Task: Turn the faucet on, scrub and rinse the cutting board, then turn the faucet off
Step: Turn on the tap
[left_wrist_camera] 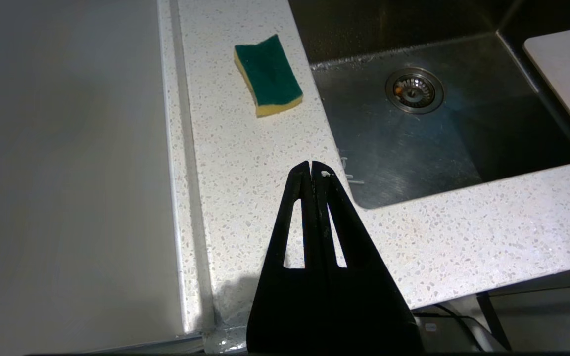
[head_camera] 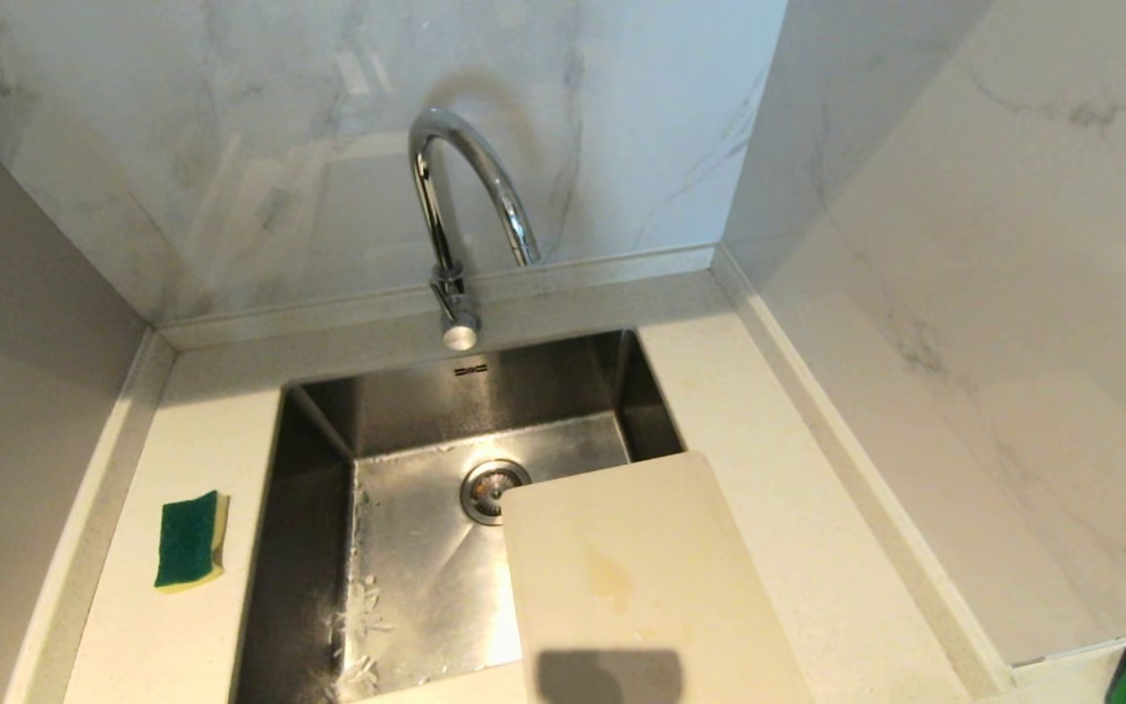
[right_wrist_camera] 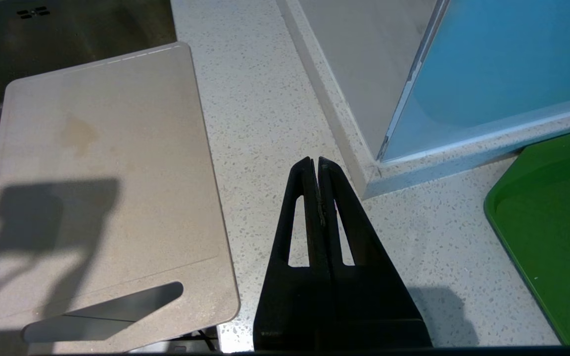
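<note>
The faucet stands on the back edge of the countertop, behind the middle of the sink, with its arched chrome spout curving forward over the basin. No water runs from it. The cutting board lies flat across the sink's right rim, part of it on the counter and its back left corner jutting over the basin close to the drain; a faint yellowish stain marks its middle. In the right wrist view the board's slot handle sits near the front edge of the counter. A green-and-yellow sponge lies on the counter's left strip, green side up, just beside the sink's left rim.

The left gripper hangs above the front left part of the counter, near the sink's front left corner, fingers pressed together and empty. The right gripper hovers over the counter just right of the board, likewise clenched on nothing. A green tray rests at the counter's far right
</note>
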Motion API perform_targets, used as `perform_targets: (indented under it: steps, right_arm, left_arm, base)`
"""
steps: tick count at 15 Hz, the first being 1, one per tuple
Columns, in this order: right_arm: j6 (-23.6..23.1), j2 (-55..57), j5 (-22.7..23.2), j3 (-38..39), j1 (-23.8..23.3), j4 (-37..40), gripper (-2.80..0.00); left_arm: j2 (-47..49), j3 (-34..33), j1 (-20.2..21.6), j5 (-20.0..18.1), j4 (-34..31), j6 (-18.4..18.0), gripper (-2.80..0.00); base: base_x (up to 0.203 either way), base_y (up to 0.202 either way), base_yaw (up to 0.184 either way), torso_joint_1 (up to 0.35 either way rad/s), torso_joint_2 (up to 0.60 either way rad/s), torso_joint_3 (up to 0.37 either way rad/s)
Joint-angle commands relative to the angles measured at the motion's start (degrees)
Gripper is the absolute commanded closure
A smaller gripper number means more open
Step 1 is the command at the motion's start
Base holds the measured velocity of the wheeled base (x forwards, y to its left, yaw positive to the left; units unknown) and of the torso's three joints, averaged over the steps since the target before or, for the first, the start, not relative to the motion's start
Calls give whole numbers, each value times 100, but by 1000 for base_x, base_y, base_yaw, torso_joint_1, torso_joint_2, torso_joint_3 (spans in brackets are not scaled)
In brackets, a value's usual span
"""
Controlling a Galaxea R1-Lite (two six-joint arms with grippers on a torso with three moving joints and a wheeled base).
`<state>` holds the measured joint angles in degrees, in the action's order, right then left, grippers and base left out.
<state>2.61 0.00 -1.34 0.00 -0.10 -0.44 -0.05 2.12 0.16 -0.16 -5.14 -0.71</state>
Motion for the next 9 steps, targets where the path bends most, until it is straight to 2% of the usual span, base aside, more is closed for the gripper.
perform_targets:
  steps: [1, 9]
  right_arm:
    - [-6, 9, 2, 0, 1, -6, 0]
    - [-6, 4, 2, 0, 1, -9, 0]
  left_arm:
    - [5, -1, 2, -2, -1, 0, 0]
    - [5, -1, 2, -2, -4, 0, 0]
  base:
    - [0, 0, 0, 0, 0, 0]
    - [0, 0, 0, 0, 0, 0]
